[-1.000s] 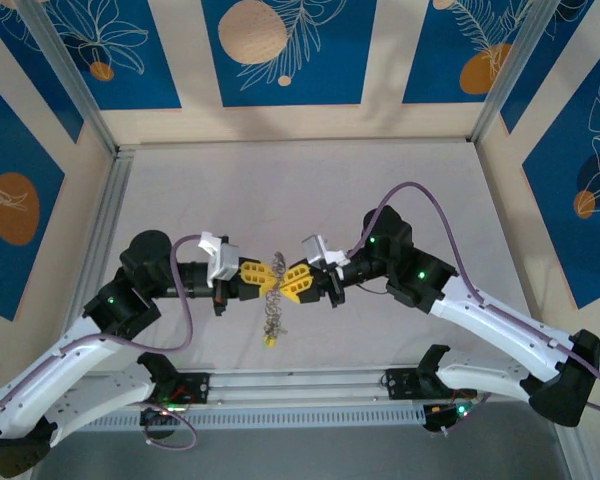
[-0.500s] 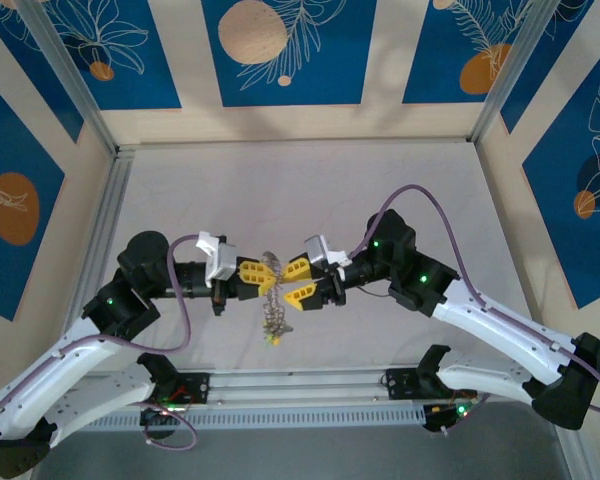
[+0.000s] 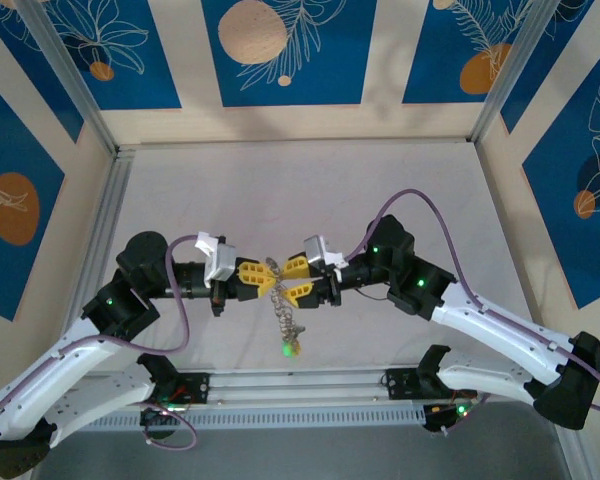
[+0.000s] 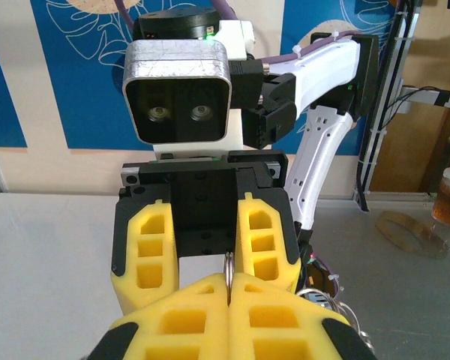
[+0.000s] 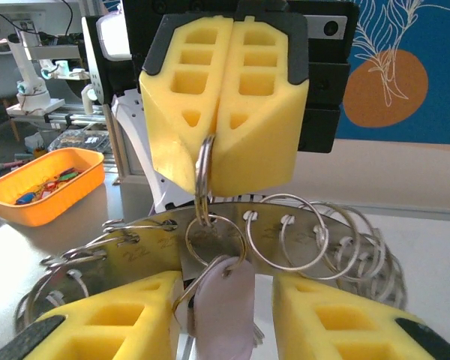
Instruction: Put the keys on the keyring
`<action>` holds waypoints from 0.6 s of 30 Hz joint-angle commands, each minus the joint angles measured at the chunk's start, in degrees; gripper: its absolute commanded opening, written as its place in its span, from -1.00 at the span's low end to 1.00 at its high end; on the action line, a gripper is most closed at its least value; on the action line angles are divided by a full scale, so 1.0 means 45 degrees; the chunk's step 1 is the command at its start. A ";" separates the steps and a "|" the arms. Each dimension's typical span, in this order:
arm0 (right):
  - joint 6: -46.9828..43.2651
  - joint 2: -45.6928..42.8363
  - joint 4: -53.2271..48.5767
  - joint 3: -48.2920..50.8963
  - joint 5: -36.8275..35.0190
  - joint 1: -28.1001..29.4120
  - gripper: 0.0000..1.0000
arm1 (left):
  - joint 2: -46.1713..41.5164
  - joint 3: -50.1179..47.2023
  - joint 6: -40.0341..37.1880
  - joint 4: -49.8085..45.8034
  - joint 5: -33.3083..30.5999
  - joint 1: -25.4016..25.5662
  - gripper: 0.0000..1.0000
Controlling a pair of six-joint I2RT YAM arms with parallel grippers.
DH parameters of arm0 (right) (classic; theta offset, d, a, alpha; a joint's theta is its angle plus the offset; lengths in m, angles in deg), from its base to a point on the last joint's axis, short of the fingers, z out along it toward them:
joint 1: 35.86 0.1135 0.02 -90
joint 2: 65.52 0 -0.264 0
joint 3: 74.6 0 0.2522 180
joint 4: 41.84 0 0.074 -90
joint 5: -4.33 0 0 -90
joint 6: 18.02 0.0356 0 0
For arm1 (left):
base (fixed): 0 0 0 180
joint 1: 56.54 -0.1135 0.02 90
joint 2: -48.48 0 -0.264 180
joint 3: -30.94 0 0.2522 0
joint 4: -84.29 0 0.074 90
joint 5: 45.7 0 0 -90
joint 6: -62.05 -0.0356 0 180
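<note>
Yellow foam meets grey metal at mid-frame: the left gripper [image 3: 267, 272] is clamped tight on a thin wire loop [image 5: 202, 169] at the top of the keyring [image 3: 282, 310]. The right gripper [image 3: 287, 280] faces it nose to nose above the pale tabletop [image 3: 400, 180] with its jaws parted, nothing pinched between them.

From overhead the keyring shows as a slim bunch. Its long axis runs from the point where the grippers meet toward the lower centre of the frame, leaning slightly right, with a green key [image 3: 291, 348] at the low end.

In the right wrist view the pinched loop stands on edge in the upper middle. Below it a curved grey band spreads left to right — strung with wire rings. A lilac key [image 5: 226, 300] dangles head up at lower centre, between the right gripper's separated fingers [image 5: 112, 315]; whether it touches either one cannot be told. At the left edge sits an orange tray [image 5: 67, 187] of small coloured items.
</note>
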 commanded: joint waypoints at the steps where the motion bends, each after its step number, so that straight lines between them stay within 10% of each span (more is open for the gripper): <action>1: 0.0036 -0.0049 0.0470 0.0141 -0.0002 0.0131 -0.37 | -0.0182 0.0014 0.0178 0.1011 0.0277 -0.0069 -1.00; 9: -0.0311 -0.0407 -0.0004 0.0075 -0.0628 0.0145 -0.87 | -0.0316 0.0038 0.0005 0.0679 0.0101 -0.0085 -1.00; 18: -0.1413 -0.1054 -0.2172 -0.0432 -0.3274 0.0212 -0.89 | -0.0587 0.0111 -0.0116 0.0420 -0.0170 -0.0160 -1.00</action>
